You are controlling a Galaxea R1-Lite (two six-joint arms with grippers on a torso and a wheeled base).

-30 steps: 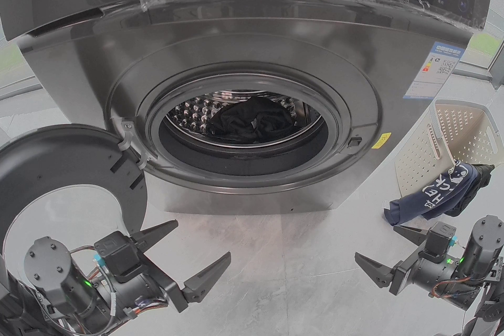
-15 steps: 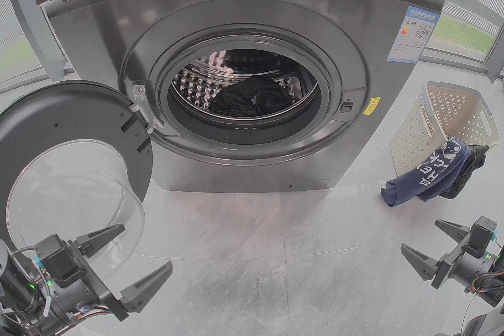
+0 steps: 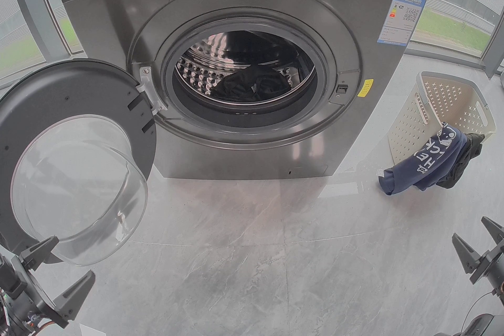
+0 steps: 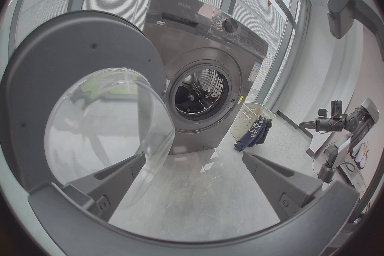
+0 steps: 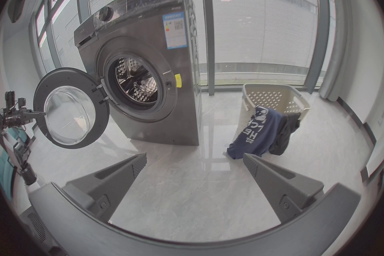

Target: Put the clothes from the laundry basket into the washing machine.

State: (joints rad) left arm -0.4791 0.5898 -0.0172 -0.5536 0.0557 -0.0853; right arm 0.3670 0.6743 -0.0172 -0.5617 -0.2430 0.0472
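Observation:
The grey washing machine (image 3: 252, 1) stands with its round door (image 3: 73, 143) swung open to the left. A black garment (image 3: 252, 82) lies in the drum. To the machine's right a cream laundry basket (image 3: 446, 101) rests on the floor. A navy printed shirt (image 3: 425, 164) hangs over its front rim down to the floor, with a dark garment (image 3: 464, 153) beside it. My left gripper (image 3: 68, 261) is open and holds nothing, low in front of the door. My right gripper (image 3: 471, 229) is also open, short of the basket and above the floor.
Pale marble-look floor (image 3: 283, 248) stretches between me and the machine. Tall windows with metal frames (image 5: 206, 21) stand behind the machine and basket. The open door (image 4: 80, 101) looms close to my left gripper (image 4: 193, 156). In the right wrist view the navy shirt (image 5: 258, 133) lies ahead of my right gripper (image 5: 195, 157).
The head camera has drawn back from the machine, so the machine looks smaller and the basket fuller. Both grippers now sit farther out toward the picture's sides, still open.

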